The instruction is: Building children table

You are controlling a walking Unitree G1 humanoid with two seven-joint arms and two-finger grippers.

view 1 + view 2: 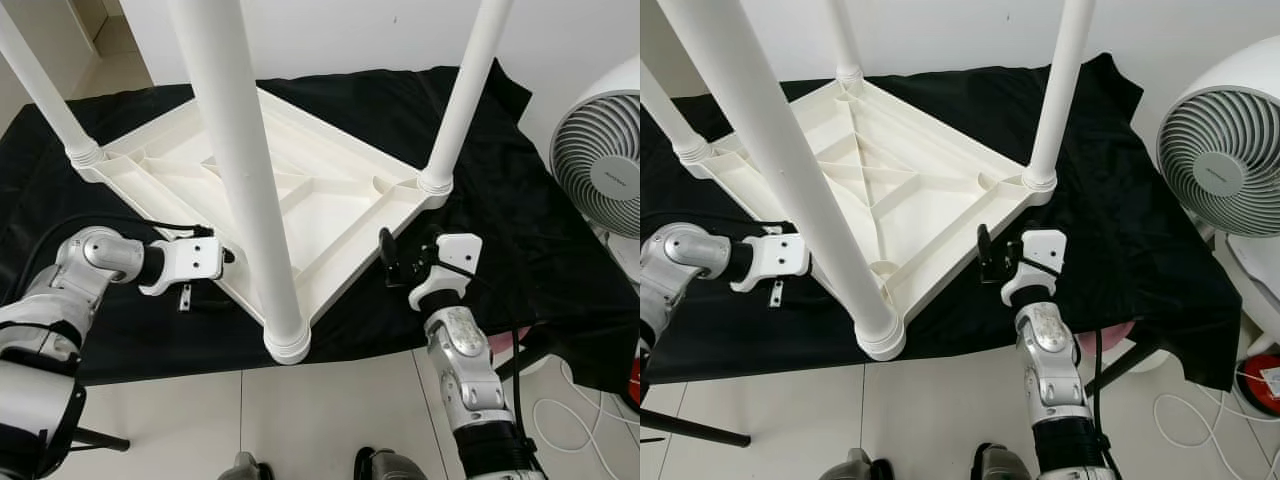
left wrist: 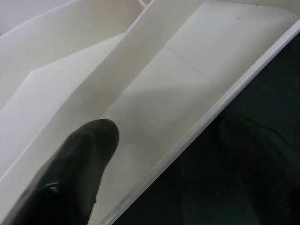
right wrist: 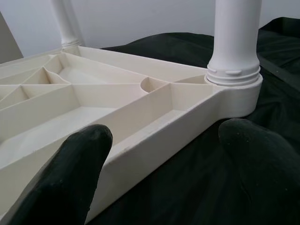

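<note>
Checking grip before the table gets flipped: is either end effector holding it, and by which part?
Only the left one straddles the rim of the upturned tabletop, one finger inside and one outside: left end effector on the left edge, right end effector just outside the right edge. Neither actually clamps.

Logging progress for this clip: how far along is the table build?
Done: all four legs stand in the upturned tabletop on the black cloth. In hand: left end effector straddles a rim, right end effector is beside the table, both open. Left: flipping it upright.
</note>
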